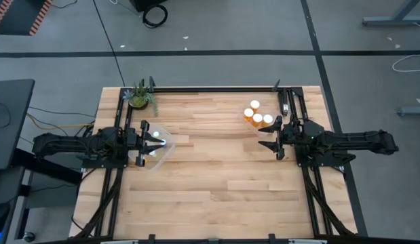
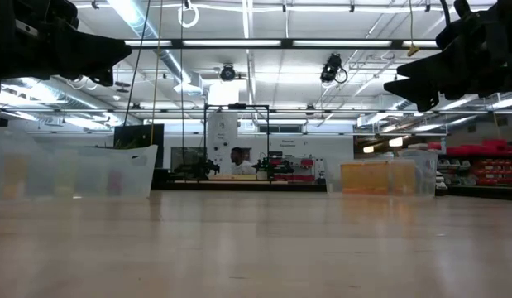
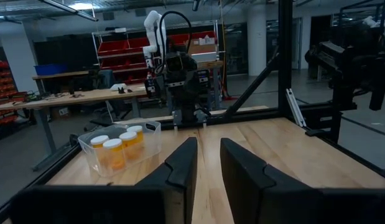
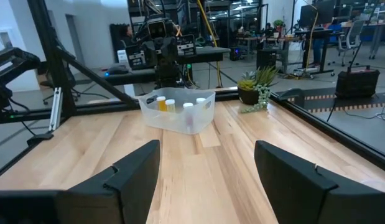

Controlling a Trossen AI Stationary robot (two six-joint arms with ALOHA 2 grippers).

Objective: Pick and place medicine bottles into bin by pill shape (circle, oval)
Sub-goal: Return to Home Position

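Retract both arms level and clear of the bins. The right gripper (image 1: 276, 139) is empty, fingers wide apart. The left gripper (image 1: 144, 144) is empty, fingers apparently slightly apart. The bottles (image 1: 258, 117) sit in the right bin (image 3: 153, 140); others sit in the left bin (image 4: 198, 118).

Two bins stand well apart on the table (image 1: 210, 196). The left bin (image 4: 203, 119) sits at mid-depth near the left edge, and the right bin (image 3: 153, 143) lies farther back on the right. Medicine bottles (image 1: 258, 118) stand inside each bin. A potted plant (image 1: 140, 97) sits at the far left corner, behind the left bin.
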